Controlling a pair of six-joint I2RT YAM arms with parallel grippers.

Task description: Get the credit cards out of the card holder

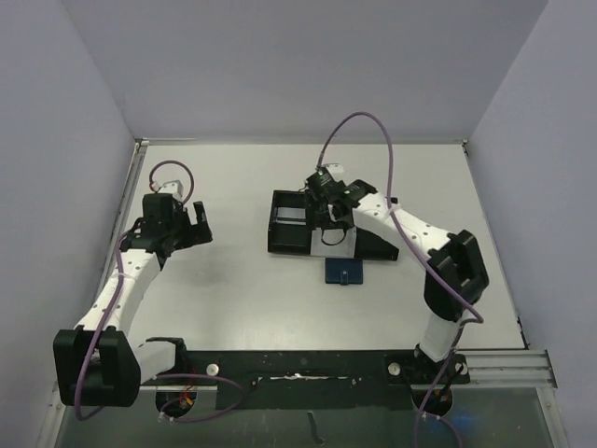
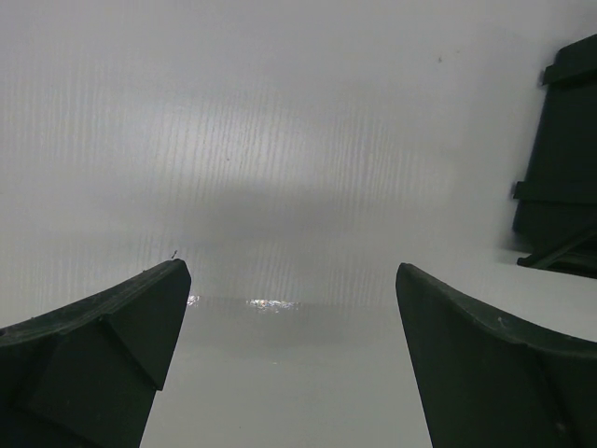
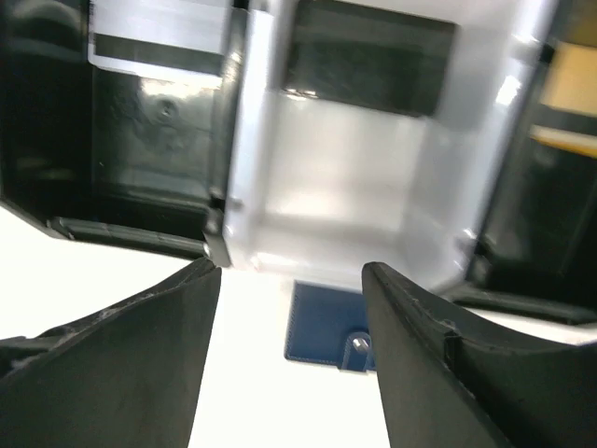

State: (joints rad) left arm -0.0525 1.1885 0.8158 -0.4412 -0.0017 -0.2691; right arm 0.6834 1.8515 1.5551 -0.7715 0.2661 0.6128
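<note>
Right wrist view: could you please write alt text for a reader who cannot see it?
The right hand hangs open and empty over a white tray with a dark card at its far end. Black boxes flank the tray, the left holding a silver-grey card, the right a gold one; the blue card holder lies before the tray.

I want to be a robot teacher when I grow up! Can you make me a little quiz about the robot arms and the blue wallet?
1. Fill the gap: the left pincer has nothing in it, and its jaws stand wide ____.
2. Which pincer hangs over the white tray? A) the left one B) the right one
3. True or false: the blue wallet lies on the table, outside the tray.

Key
1. open
2. B, the right pincer
3. true
</note>
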